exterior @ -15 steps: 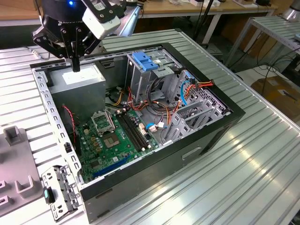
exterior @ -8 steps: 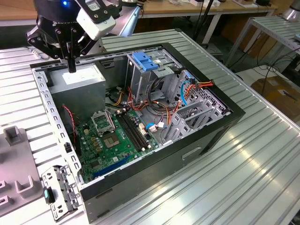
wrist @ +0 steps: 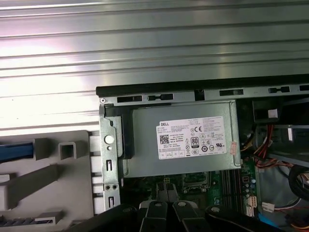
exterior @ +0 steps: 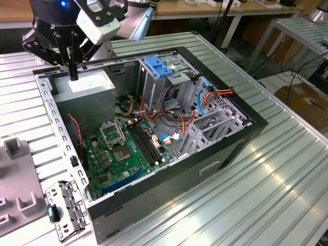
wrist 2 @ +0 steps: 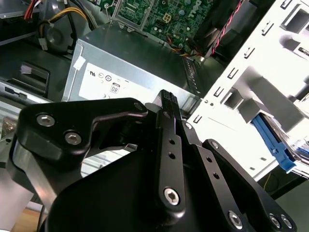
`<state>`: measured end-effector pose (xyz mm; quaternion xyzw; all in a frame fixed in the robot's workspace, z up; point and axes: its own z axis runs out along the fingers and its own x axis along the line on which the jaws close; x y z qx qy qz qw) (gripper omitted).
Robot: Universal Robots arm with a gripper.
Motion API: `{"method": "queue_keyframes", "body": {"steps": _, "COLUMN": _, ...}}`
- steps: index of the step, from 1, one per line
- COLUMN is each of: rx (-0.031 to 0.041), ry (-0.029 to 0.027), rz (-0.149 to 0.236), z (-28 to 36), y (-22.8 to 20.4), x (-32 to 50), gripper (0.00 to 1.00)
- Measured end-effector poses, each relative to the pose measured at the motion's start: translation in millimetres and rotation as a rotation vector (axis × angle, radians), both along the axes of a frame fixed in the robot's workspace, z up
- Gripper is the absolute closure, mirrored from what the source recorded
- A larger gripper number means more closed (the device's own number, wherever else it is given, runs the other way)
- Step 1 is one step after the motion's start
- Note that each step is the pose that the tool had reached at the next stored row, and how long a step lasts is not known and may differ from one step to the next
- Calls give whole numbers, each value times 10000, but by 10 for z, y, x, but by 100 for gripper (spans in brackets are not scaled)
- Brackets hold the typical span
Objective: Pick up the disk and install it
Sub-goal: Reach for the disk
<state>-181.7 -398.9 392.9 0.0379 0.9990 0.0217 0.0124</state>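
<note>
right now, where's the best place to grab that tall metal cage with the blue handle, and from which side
Probably the blue handle, coming straight down from above. The cage stands upright in the case with the handle across its top, its highest and most exposed part, while cables crowd its lower sides.
</note>
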Motion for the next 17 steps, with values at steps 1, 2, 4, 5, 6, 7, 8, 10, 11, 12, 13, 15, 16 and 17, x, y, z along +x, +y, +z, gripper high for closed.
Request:
{"method": "queue_keyframes", "body": {"steps": 1, "rx": 0, "ry": 1, "rz": 0, "z": 0, "y": 0, "x": -11, "gripper": 89}}
{"method": "queue_keyframes", "body": {"steps": 2, "rx": 0, "ry": 1, "rz": 0, "z": 0, "y": 0, "x": -21, "gripper": 89}}
{"method": "queue_keyframes", "body": {"steps": 4, "rx": 1, "ry": 1, "rz": -1, "z": -1, "y": 0, "x": -47, "gripper": 89}}
{"method": "queue_keyframes", "body": {"steps": 5, "rx": 0, "ry": 2, "rz": 0, "z": 0, "y": 0, "x": -59, "gripper": 89}}
{"method": "queue_keyframes", "body": {"steps": 6, "rx": 1, "ry": 1, "rz": 0, "z": -1, "y": 0, "x": -72, "gripper": 89}}
{"method": "queue_keyframes", "body": {"steps": 7, "rx": 1, "ry": 2, "rz": 0, "z": -1, "y": 0, "x": -84, "gripper": 89}}
{"method": "queue_keyframes", "body": {"steps": 8, "rx": 1, "ry": 1, "rz": 0, "z": -1, "y": 0, "x": -94, "gripper": 89}}
{"method": "queue_keyframes", "body": {"steps": 10, "rx": 0, "ry": 2, "rz": 1, "z": -1, "y": 0, "x": -126, "gripper": 89}}
{"method": "queue_keyframes", "body": {"steps": 11, "rx": 1, "ry": 2, "rz": 0, "z": -1, "y": 0, "x": -147, "gripper": 89}}
{"method": "queue_keyframes", "body": {"steps": 12, "rx": 1, "ry": 3, "rz": 1, "z": -1, "y": 0, "x": -159, "gripper": 89}}
{"method": "queue_keyframes", "body": {"steps": 13, "rx": 0, "ry": 3, "rz": 0, "z": -1, "y": 0, "x": -172, "gripper": 89}}
{"method": "queue_keyframes", "body": {"steps": 15, "rx": 1, "ry": 4, "rz": 0, "z": -2, "y": 0, "x": -209, "gripper": 89}}
{"method": "queue_keyframes", "body": {"steps": 16, "rx": 0, "ry": 5, "rz": 0, "z": -1, "y": 0, "x": -235, "gripper": 89}}
{"method": "queue_keyframes", "body": {"steps": 17, "rx": 0, "ry": 5, "rz": 0, "z": -2, "y": 0, "x": -247, "gripper": 89}}
